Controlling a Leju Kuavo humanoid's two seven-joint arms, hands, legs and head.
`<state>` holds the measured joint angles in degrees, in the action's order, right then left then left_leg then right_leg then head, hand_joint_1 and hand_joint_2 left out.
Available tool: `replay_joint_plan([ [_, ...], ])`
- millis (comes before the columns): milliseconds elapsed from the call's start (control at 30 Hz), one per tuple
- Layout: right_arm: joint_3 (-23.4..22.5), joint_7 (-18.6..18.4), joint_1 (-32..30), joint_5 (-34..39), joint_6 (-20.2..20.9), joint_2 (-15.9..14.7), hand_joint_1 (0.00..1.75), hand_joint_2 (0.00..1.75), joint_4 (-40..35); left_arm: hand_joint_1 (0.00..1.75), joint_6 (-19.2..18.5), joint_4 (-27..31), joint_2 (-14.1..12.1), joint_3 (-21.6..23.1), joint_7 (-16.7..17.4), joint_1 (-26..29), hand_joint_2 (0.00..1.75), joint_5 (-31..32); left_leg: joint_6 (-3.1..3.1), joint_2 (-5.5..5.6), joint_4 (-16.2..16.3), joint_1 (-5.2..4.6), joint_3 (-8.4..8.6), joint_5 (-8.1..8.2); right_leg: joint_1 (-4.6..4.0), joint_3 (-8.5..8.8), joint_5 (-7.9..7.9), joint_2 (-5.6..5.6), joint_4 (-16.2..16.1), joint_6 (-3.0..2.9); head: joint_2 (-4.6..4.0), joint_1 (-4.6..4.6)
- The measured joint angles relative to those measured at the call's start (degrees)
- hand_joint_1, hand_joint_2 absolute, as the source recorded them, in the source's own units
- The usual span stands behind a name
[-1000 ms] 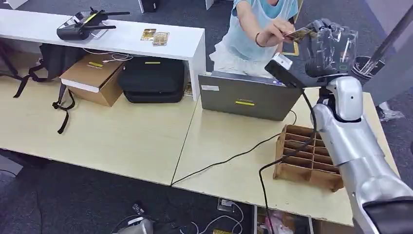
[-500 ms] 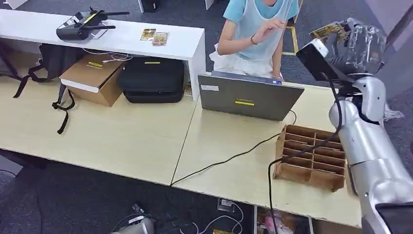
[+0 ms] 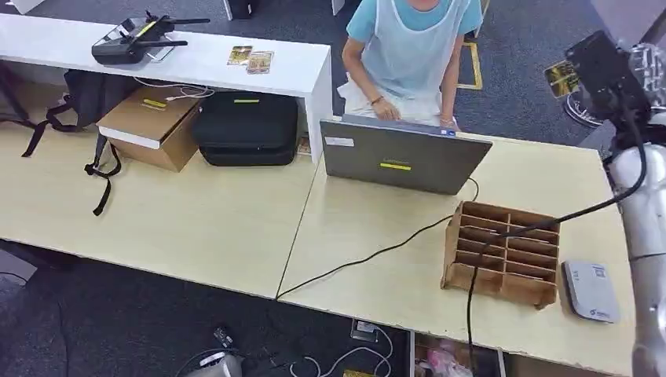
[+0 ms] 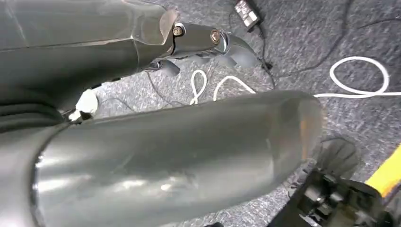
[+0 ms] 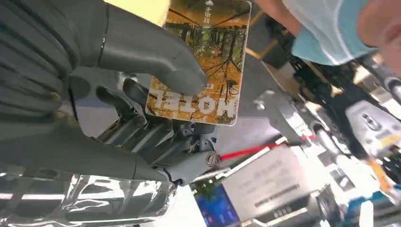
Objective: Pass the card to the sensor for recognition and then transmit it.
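Observation:
My right hand (image 3: 649,64) is raised at the far right, past the table's far edge. It holds an orange card (image 3: 561,78) printed with a forest picture. In the right wrist view the thumb (image 5: 156,56) presses the card (image 5: 208,52), marked HOTEL, against the fingers. The sensor, a flat grey-white box (image 3: 590,290), lies on the table to the right of the cardboard organiser, well below the hand. My left hand (image 4: 156,151) hangs over the carpet and holds nothing.
A person in a light blue top (image 3: 412,43) sits behind an open grey laptop (image 3: 404,153), hands at its keyboard. A cardboard organiser (image 3: 503,253) stands near the front right, and a black cable (image 3: 369,255) crosses the table. Boxes, bags and a white desk (image 3: 196,59) are at the left.
The person let go of the card and drew their hand back to the laptop. My right hand carried the card to the right and slightly down, uncovering the sensor on the table.

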<state>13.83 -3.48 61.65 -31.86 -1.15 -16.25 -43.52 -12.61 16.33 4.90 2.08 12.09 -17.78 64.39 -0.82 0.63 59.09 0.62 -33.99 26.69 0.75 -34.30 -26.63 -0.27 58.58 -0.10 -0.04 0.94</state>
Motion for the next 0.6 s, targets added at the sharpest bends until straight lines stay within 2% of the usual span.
replay_joint_plan([
  [167, -2.59, -2.01, -0.17, 7.2, 8.66, -6.91, 1.75, 1.75, 0.76, 0.0, 0.98, 0.0, -0.37, 0.0, 0.0, 0.71, 0.0, -0.06, 0.01, 0.14, 0.02, 0.0, -0.05, 0.01, 0.0, 0.0, -0.01, -0.16, -0.03, 0.01, 0.0, 0.02],
  [300, -5.2, -2.6, -3.43, 14.43, 14.13, -13.38, 1.75, 1.75, -0.41, 0.0, 1.38, 0.02, -0.57, 0.0, 0.0, 1.1, 0.0, -0.11, 0.04, 0.17, 0.02, 0.0, -0.07, 0.04, -0.01, 0.0, -0.02, -0.18, -0.06, 0.03, 0.0, 0.0],
  [500, -7.45, -3.89, -8.59, 20.38, 19.09, -19.99, 1.75, 1.75, -2.08, 0.0, 2.31, 0.02, -0.81, 0.0, 0.0, 1.59, 0.0, -0.59, 0.06, 0.14, 0.0, 0.0, -0.1, 0.06, 0.0, -0.03, -0.03, -0.18, -0.04, 0.04, 0.0, 0.0],
  [600, -7.45, -3.89, -9.92, 22.12, 20.74, -22.12, 1.75, 1.75, -1.71, 0.0, 2.78, 0.02, -1.11, -0.02, 0.0, 1.89, 0.0, -0.74, 0.05, 0.04, -0.01, 0.01, -0.04, 0.06, -0.01, -0.03, -0.03, -0.06, -0.02, 0.03, 0.0, 0.02],
])
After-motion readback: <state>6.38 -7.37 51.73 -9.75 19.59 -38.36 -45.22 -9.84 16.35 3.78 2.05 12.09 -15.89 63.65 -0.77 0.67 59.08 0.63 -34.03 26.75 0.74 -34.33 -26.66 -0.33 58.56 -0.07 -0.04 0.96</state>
